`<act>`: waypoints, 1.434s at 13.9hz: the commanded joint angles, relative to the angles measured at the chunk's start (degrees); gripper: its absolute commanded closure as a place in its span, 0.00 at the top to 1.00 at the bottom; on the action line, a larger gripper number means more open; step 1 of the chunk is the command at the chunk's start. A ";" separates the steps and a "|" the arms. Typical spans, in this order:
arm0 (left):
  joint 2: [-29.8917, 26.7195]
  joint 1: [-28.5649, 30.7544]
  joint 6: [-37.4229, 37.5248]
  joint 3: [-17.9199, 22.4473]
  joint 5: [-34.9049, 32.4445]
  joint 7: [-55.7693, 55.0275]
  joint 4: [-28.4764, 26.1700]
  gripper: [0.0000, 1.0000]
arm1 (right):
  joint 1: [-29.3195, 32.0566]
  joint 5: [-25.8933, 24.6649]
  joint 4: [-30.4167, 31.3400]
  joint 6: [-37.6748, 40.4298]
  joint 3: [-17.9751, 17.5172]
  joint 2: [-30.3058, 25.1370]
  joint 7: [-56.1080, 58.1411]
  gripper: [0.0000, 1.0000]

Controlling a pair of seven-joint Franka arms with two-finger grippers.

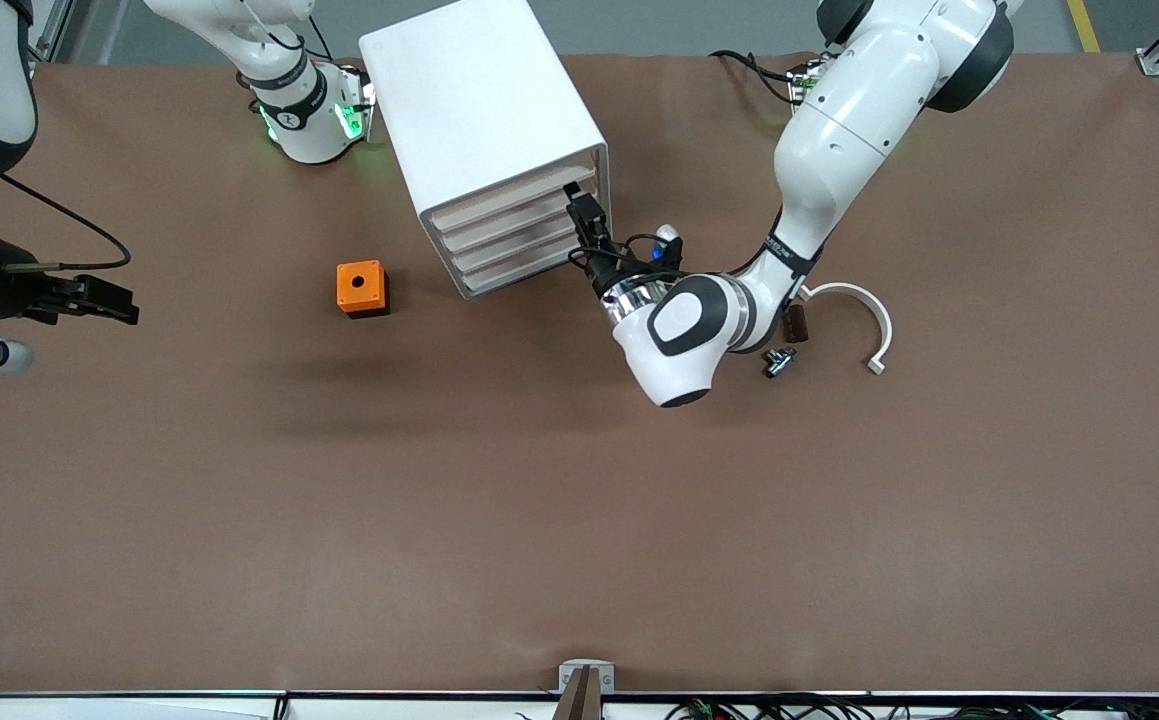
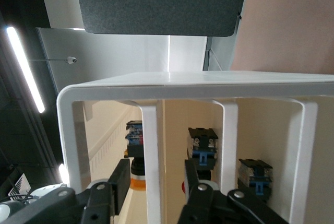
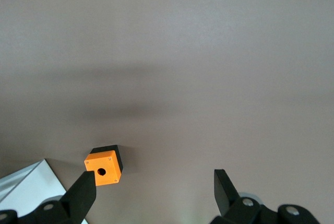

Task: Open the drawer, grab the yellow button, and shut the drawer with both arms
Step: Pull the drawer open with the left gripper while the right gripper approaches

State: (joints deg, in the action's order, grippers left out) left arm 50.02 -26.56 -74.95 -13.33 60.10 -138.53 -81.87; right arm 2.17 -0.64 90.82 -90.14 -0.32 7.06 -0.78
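Left gripper (image 1: 579,215) spread, straddling top drawer (image 1: 514,195) front; drawer not open yet. Right gripper (image 1: 109,300) spread, waits over table (image 1: 539,520), 9 o'clock of cabinet (image 1: 484,130). Button (image 2: 136,174) untaken.

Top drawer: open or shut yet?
Shut: the drawer front sits flush with the three below. Left gripper, open, is at its edge.

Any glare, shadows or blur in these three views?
Front view: even light, a soft broad shadow on the table nearer the camera than the orange cube. Left wrist view: bright ceiling strip flares; left tool open, straddling a post of the cabinet, dark against it. Right wrist view: right tool open, soft shadow band on the table above the cube.
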 commanded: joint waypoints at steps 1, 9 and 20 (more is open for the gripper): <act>-1.23 -0.60 0.86 0.24 0.81 -1.30 -1.44 0.47 | -0.32 -0.85 -0.82 1.02 -0.47 0.58 -3.26 1.00; -1.50 -2.70 2.00 0.15 0.72 -1.92 -2.41 0.25 | -7.87 -0.15 0.41 2.25 -0.73 0.14 -26.97 1.00; -1.50 -0.60 2.18 0.41 0.64 -1.92 -1.97 0.06 | -21.48 4.51 0.50 -1.44 -0.73 0.76 -55.54 1.00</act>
State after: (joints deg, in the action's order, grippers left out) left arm 49.73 -28.81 -73.12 -13.31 60.11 -139.53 -83.10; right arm -14.93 3.65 91.30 -90.67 -1.43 7.54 -51.04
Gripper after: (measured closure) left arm 0.855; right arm 0.000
